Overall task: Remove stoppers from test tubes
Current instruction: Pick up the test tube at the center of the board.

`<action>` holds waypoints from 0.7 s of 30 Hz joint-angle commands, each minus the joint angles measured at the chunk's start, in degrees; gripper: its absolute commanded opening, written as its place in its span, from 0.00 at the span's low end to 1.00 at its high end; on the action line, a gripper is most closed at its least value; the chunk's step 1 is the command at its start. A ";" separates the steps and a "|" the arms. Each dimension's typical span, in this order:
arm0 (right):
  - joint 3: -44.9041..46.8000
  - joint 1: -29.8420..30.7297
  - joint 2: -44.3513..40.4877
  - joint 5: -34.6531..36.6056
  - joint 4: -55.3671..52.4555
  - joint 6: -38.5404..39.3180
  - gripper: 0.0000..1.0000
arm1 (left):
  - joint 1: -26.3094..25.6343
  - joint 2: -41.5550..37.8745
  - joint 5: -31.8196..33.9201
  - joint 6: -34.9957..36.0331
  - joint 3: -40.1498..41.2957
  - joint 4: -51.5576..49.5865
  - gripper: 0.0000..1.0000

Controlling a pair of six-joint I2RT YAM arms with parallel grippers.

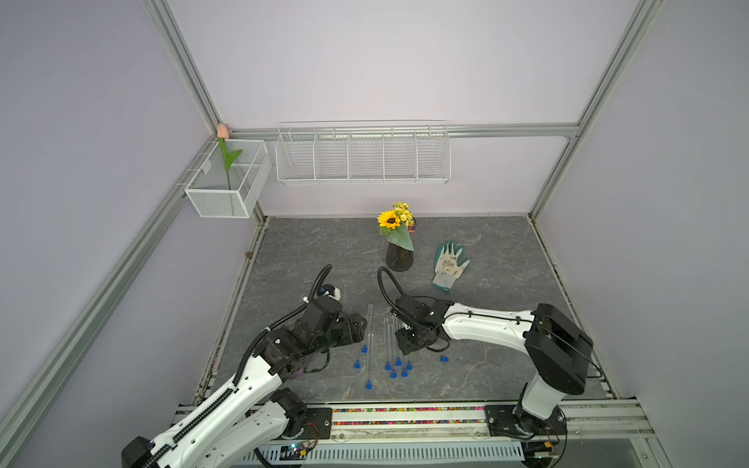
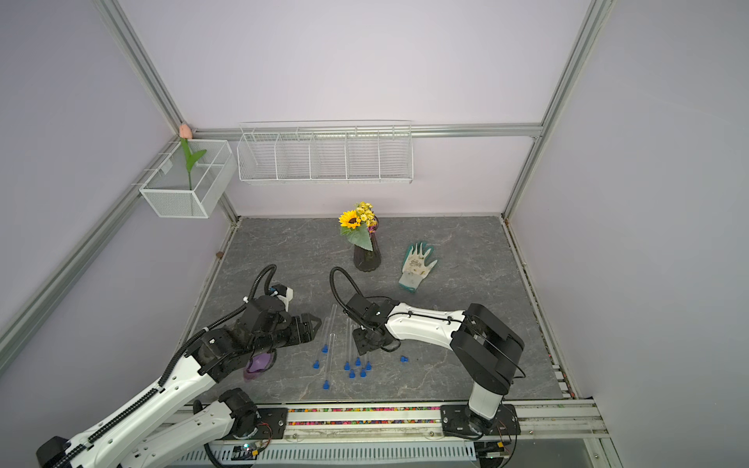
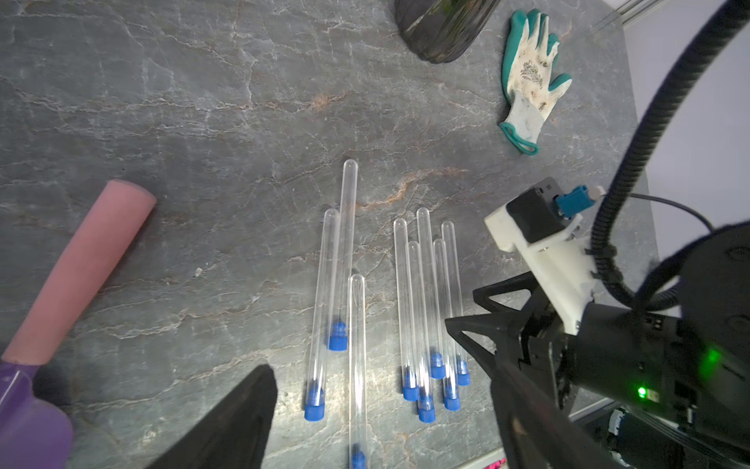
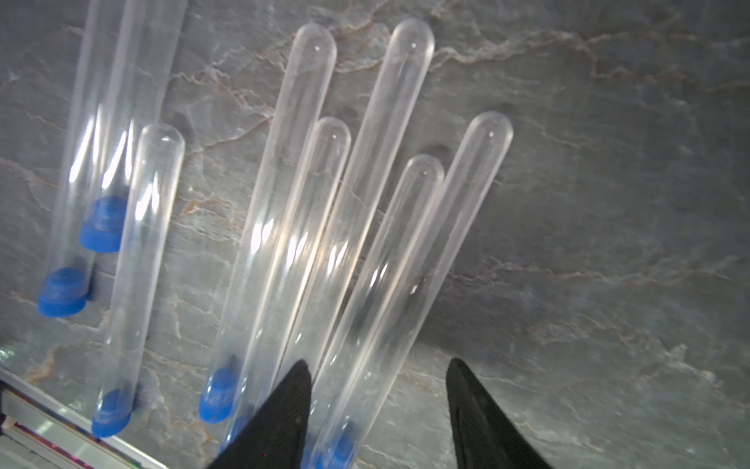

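Observation:
Several clear test tubes (image 1: 390,340) lie side by side on the grey table, rounded ends away from me, most plugged with blue stoppers (image 3: 314,410). One stopper (image 1: 444,358) lies loose to their right. My right gripper (image 4: 379,377) is low over the right-hand cluster and open. Two tubes (image 4: 391,251) run between its fingers, and a gap shows beside the outer finger. My left gripper (image 1: 360,324) hovers just left of the tubes, open wide and empty. In the left wrist view, three tubes (image 3: 357,345) lie ahead of its jaws.
A pink-handled purple scoop (image 3: 81,268) lies under the left arm. A dark vase with a sunflower (image 1: 399,255) and a green-and-white glove (image 1: 450,263) sit behind the tubes. A wire shelf (image 1: 362,156) and a mesh box (image 1: 227,182) hang on the walls.

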State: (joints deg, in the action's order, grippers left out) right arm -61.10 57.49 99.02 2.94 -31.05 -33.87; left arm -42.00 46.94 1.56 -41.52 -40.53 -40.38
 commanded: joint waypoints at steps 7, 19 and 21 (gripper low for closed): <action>-0.42 0.29 0.27 2.22 -2.21 -1.00 0.48 | 0.43 2.12 -0.53 0.12 0.54 1.09 0.85; -0.51 0.34 2.62 2.16 -1.83 -1.33 0.41 | 0.52 2.34 -1.07 -0.11 1.46 1.60 0.85; -0.51 0.34 2.94 2.16 -1.71 -1.31 0.41 | 0.54 2.49 -1.17 -0.06 1.42 1.62 0.86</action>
State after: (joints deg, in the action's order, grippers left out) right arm -61.10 57.54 101.16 4.69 -32.08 -34.52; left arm -41.74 49.43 0.34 -41.52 -39.92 -38.89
